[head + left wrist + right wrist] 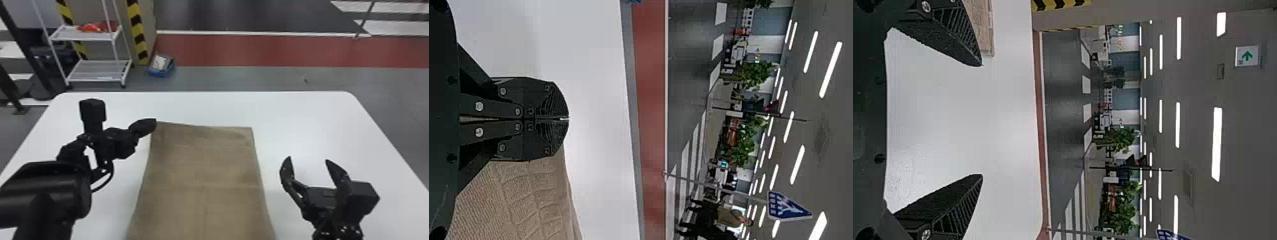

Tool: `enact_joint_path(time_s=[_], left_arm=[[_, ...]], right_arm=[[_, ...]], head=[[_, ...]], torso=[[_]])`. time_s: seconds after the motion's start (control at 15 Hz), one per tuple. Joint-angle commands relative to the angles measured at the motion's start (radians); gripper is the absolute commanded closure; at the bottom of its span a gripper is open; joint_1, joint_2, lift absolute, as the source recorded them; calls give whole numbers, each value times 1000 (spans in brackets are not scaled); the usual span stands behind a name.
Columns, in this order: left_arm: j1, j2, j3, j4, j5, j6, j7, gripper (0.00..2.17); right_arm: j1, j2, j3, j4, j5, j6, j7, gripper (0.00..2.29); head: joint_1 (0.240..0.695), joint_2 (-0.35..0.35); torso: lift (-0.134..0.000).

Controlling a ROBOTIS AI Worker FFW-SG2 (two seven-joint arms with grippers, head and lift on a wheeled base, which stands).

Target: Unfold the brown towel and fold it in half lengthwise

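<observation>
Brown towel, spread over the middle of the head view from near centre down to the bottom edge, its long sides running away from the robot. The left pincer is at its upper left corner, the two fingers pressed together, apparently with cloth between them. That corner looks pinched so the far end can be drawn flat or carried across; whether it is lifted cannot be told. The right pincer is at the lower right, its fingers wide apart with nothing between them, just beside the towel's right side. It seems placed there to take that side or the upper right corner, so that both far corners can be controlled together.

Around and under the cloth is a white desk, giving a smooth surface for straightening. Creases cross the towel, and it looks largely opened out, the lengthwise fold not yet made. If one corner alone is pulled, the cloth might skew.

Farther out, at the upper left, are a white wheeled rack and a blue bin on the floor.
</observation>
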Motion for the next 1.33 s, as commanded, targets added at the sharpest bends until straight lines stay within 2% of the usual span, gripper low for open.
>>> enact_joint_path(time_s=[0.0,0.4,0.53,0.67,0.87,1.2,1.27], left_arm=[[37,0,42,-104,32,74,-19,1376],[132,0,194,-334,168,292,-84,1376],[148,-2,234,-362,250,360,-119,1376],[154,-2,248,-374,287,387,-145,1379],[161,-2,294,-402,399,473,-203,1379],[175,-5,443,-498,584,682,-249,1379],[186,-13,469,-528,599,700,-256,1379]], right_arm=[[-7,6,2,6,0,0,0,76],[-47,6,2,54,5,9,0,76],[-65,6,8,66,6,21,0,76],[-76,6,13,81,6,21,0,76],[-79,6,14,91,6,21,0,76],[-79,6,17,97,5,21,0,76],[-80,6,24,98,5,21,0,76]], head=[[695,-21],[695,24],[695,34],[695,38],[695,34],[695,29],[695,33]], torso=[[-123],[-123],[-123],[-123],[-123],[-123],[-123]])
